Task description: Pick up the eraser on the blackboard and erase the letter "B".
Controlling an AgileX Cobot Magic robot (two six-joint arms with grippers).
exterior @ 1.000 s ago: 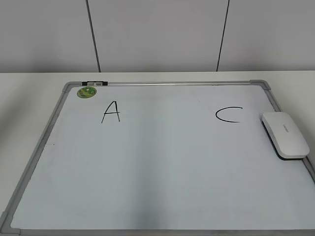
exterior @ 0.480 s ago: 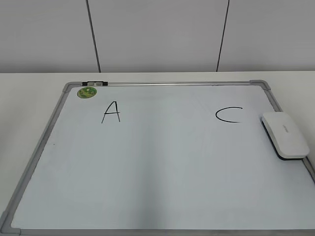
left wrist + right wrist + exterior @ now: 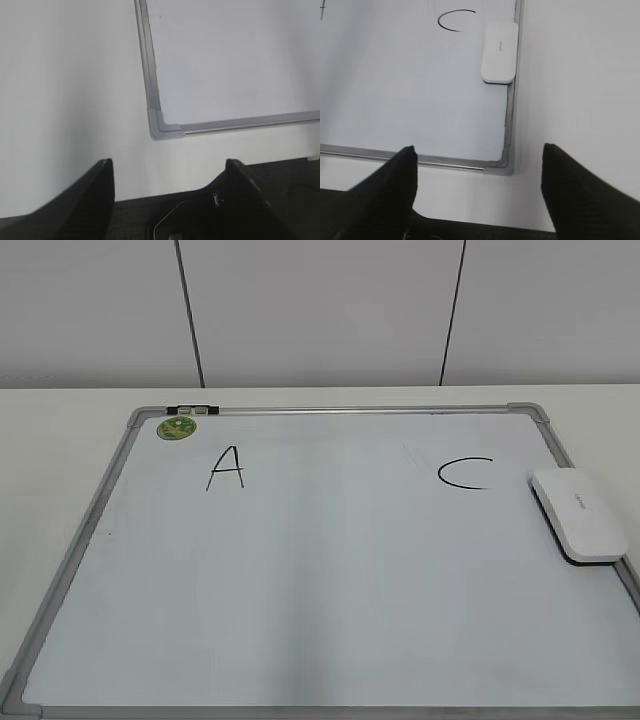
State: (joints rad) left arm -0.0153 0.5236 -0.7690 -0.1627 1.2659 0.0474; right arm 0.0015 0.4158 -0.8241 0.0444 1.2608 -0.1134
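Note:
The blackboard (image 3: 330,580) is a white dry-erase board with a grey frame, lying flat on the table. The eraser (image 3: 578,513), a white rounded block with a dark underside, lies on the board's right edge, just right of a black "C" (image 3: 466,473). A black "A" (image 3: 226,468) is at the upper left. No letter "B" shows; the space between "A" and "C" is blank. Neither gripper is in the exterior view. My left gripper (image 3: 168,165) is open and empty off the board's near left corner (image 3: 162,127). My right gripper (image 3: 478,148) is open and empty off the near right corner, with the eraser (image 3: 499,52) far ahead.
A round green magnet (image 3: 176,427) sits at the board's top left corner, beside a small clip on the frame (image 3: 192,410). White table surface (image 3: 60,440) surrounds the board, and a grey panelled wall stands behind it.

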